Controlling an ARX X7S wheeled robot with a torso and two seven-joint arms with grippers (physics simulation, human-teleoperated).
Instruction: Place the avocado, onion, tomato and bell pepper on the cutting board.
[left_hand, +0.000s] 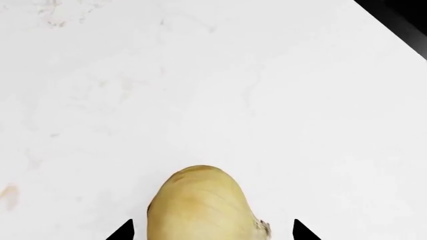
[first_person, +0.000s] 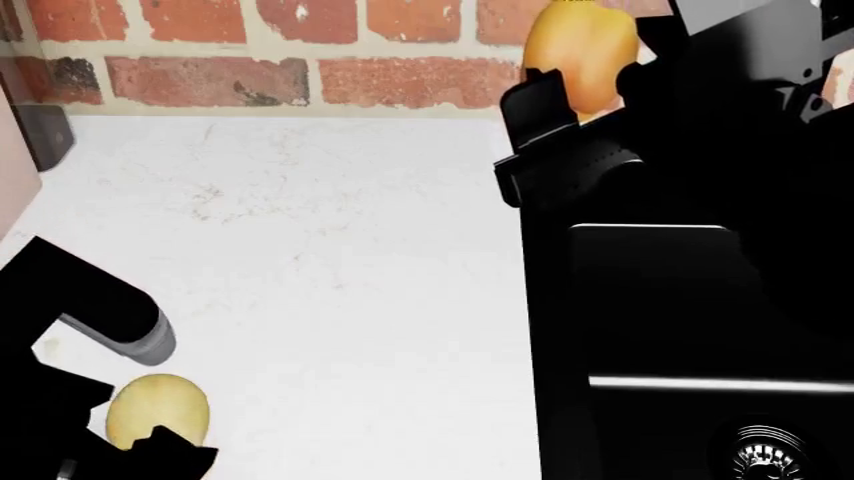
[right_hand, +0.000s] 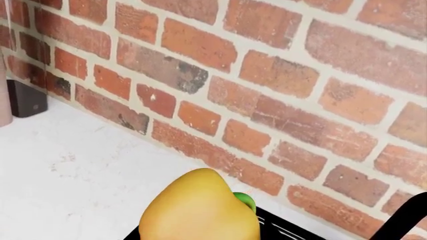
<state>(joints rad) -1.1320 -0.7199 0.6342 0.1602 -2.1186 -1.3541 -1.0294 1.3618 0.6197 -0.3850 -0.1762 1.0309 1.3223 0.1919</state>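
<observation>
Both end effectors are at produce: left (left_hand: 212, 231) open around the onion (left_hand: 203, 205), right (first_person: 577, 85) holding the green-stemmed bell pepper (right_hand: 200, 207).

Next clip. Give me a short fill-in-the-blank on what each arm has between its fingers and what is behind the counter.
1. Between the left gripper fingertips sits the pale yellow ____.
2. The right gripper carries the yellow-orange ____ in front of the wall.
3. The wall behind the white counter is made of ____.

Missing words: onion; bell pepper; brick.
</observation>
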